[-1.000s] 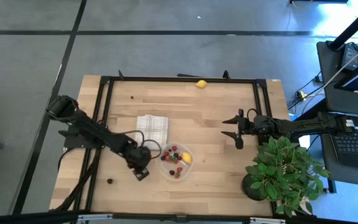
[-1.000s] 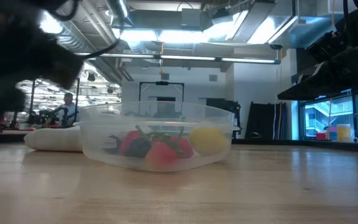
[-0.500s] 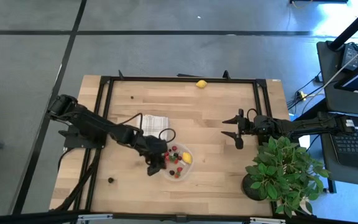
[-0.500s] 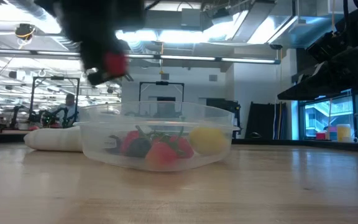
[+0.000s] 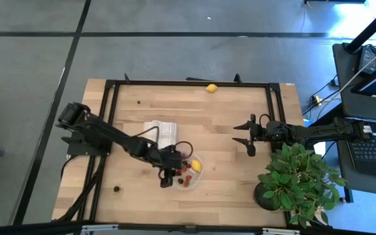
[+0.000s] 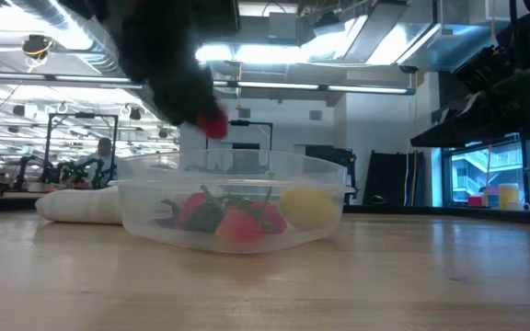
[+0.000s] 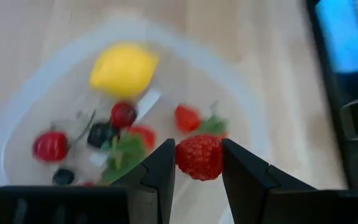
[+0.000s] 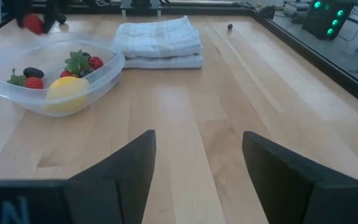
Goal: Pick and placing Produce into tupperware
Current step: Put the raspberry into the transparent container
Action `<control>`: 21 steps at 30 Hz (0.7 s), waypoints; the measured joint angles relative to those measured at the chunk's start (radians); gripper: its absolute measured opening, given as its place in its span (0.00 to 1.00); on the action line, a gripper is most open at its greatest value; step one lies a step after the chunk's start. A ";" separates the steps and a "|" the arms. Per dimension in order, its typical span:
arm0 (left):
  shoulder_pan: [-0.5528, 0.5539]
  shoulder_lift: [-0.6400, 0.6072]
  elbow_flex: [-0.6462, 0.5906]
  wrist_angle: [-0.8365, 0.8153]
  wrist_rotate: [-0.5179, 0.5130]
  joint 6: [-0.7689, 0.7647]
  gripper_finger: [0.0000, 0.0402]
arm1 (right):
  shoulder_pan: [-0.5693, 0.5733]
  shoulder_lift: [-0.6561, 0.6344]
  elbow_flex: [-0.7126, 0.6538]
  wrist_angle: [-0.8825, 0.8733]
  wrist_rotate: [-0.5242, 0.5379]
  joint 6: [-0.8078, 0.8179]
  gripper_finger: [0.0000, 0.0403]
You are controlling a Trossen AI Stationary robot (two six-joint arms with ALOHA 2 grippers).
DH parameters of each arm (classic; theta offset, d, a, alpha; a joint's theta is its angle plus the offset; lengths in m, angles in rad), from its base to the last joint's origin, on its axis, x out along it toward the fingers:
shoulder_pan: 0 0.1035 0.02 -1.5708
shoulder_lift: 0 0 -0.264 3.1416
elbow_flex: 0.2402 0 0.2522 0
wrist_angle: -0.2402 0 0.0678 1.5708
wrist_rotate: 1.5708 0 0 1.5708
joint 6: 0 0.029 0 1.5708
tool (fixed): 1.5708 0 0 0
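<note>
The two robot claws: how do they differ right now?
The left gripper has its jaws shut on a red raspberry; the right gripper has its jaws open and holds nothing. The left hangs over the tupperware; the right waits apart, near the potted plant. Both are dark and two-fingered.

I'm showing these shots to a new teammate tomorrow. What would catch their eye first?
Most striking is the left claw shut on a red raspberry, hanging just above the clear tupperware near the table's front middle. Inside it lie a yellow lemon and a scatter of small berries. The right claw waits open beside the leafy potted plant, and a second lemon sits alone at the table's far edge.
</note>
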 joint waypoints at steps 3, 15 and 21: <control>0.006 0.061 0.030 -0.054 0.016 -0.003 0.27 | 0.000 0.000 0.000 0.003 0.000 0.001 0.60; 0.010 0.156 0.132 -0.204 0.022 -0.002 0.30 | 0.000 0.000 0.000 -0.001 0.000 0.006 0.60; 0.010 0.154 0.132 -0.200 0.022 -0.003 0.32 | 0.000 0.000 0.000 -0.003 0.000 0.006 0.60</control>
